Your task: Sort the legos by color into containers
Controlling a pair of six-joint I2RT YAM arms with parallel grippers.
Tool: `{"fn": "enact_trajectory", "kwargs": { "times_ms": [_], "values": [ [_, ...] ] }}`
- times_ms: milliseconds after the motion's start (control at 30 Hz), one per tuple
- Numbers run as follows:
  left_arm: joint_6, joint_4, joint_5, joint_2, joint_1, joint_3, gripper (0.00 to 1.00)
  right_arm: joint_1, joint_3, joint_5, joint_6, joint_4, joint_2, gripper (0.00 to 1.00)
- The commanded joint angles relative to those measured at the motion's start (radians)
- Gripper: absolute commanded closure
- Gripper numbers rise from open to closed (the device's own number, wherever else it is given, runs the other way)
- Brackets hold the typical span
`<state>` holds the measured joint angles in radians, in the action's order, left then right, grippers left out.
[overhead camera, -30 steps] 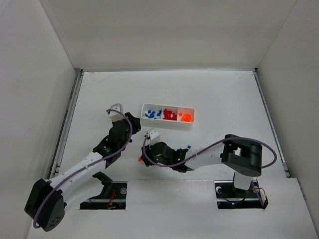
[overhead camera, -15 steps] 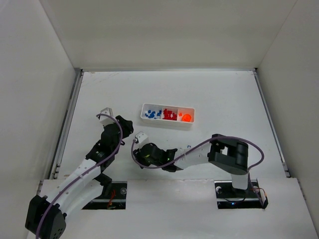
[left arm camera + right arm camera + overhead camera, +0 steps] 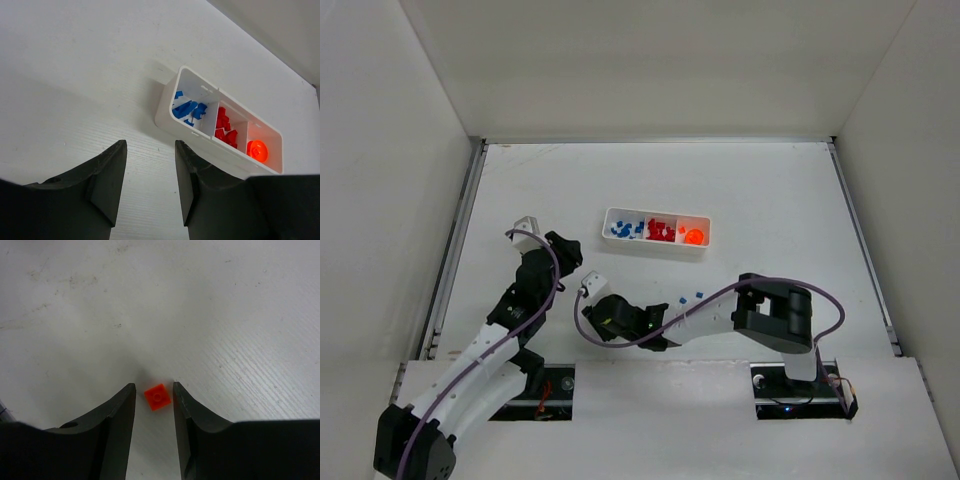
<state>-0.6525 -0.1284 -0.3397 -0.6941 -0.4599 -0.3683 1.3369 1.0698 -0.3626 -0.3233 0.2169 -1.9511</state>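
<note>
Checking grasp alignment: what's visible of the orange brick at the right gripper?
The orange brick is a tiny, flat, square piece that looks like glossy plastic, with one faint round stud on top. It lies flat on the white table, slightly rotated, between the open fingers of the right gripper. It sits closer to the finger on the image right, but contact cannot be told. The top view hides it.
</note>
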Motion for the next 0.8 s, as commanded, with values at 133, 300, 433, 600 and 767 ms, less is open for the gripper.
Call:
{"fn": "enact_trajectory", "kwargs": {
  "times_ms": [133, 300, 433, 600, 767],
  "values": [
    [0.007, -0.004, 0.007, 0.015, 0.011, -0.012, 0.59, 0.009, -0.008, -0.045, 0.024, -0.048, -0.016, 0.65],
    [0.007, -0.005, 0.007, 0.008, 0.011, -0.009, 0.59, 0.011, -0.018, -0.047, 0.020, -0.040, -0.012, 0.74],
    [0.004, -0.007, 0.007, 0.007, 0.010, -0.008, 0.59, 0.014, -0.060, -0.078, 0.003, -0.011, 0.036, 0.77],
    [-0.002, -0.011, 0.008, -0.002, -0.015, -0.006, 0.59, 0.005, -0.178, -0.078, -0.048, 0.061, 0.167, 0.78],
    [-0.006, -0.027, 0.008, -0.039, -0.073, -0.014, 0.59, -0.058, -0.283, -0.079, -0.074, 0.096, 0.290, 0.77]
  ]
}}
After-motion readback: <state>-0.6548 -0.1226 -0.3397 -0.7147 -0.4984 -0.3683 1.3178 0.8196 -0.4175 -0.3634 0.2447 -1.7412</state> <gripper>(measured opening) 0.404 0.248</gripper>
